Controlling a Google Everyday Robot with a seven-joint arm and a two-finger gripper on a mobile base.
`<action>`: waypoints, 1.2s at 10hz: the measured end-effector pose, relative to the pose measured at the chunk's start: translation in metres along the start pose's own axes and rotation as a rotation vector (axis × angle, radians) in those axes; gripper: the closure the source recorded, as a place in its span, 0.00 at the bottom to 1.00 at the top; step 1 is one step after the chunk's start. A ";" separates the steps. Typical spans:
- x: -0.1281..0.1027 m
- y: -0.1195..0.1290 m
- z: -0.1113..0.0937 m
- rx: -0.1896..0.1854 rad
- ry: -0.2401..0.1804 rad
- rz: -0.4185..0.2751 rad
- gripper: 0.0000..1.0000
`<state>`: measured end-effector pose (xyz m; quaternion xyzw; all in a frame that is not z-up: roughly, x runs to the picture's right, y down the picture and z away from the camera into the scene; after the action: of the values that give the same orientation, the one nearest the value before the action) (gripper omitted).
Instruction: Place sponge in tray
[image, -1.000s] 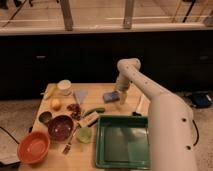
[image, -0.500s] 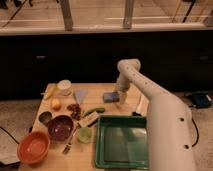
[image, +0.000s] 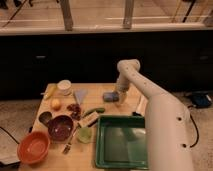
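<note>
1. Gripper (image: 119, 93) sat low over the far part of the wooden worktop (image: 115, 106), at the end of the white arm (image: 150, 107), which reached in from the frame's lower right.
2. Grip state: couldn't tell whether it was spread or closed. It was too dark and bunched at the wrist.
3. Sponge (image: 109, 96), a small blue-grey pad, lay flat on the worktop right at the gripper's frame-left side. Whether they were touching couldn't be made out.
4. Sponge was outside the tray (image: 102, 145), beyond its far rim, w/ bare wood between them.
5. Tray was dark green w/ a raised rim and sat at the near edge of the worktop, next to the arm's big white link.
6. Pale blue triangular cloth (image: 80, 95) lay near the sponge, further frame-left.
7. White cup (image: 64, 86) and a yellow banana-like item (image: 50, 91) were at the far-left corner.
8. Maroon bowl (image: 60, 126) sat mid-left; orange bowl (image: 34, 146) was at the near-left corner, just beside it.
9. Small light-green item (image: 85, 134) stood btw. the maroon bowl and the tray, just beside the tray's left rim.
</note>
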<state>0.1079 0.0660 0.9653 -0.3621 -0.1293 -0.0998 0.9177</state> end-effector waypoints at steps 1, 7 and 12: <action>0.001 0.000 0.001 -0.002 -0.001 0.000 0.42; 0.005 0.001 0.005 -0.010 -0.005 0.001 0.53; 0.008 0.010 -0.017 0.000 0.018 -0.008 0.94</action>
<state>0.1212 0.0609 0.9501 -0.3605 -0.1226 -0.1068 0.9185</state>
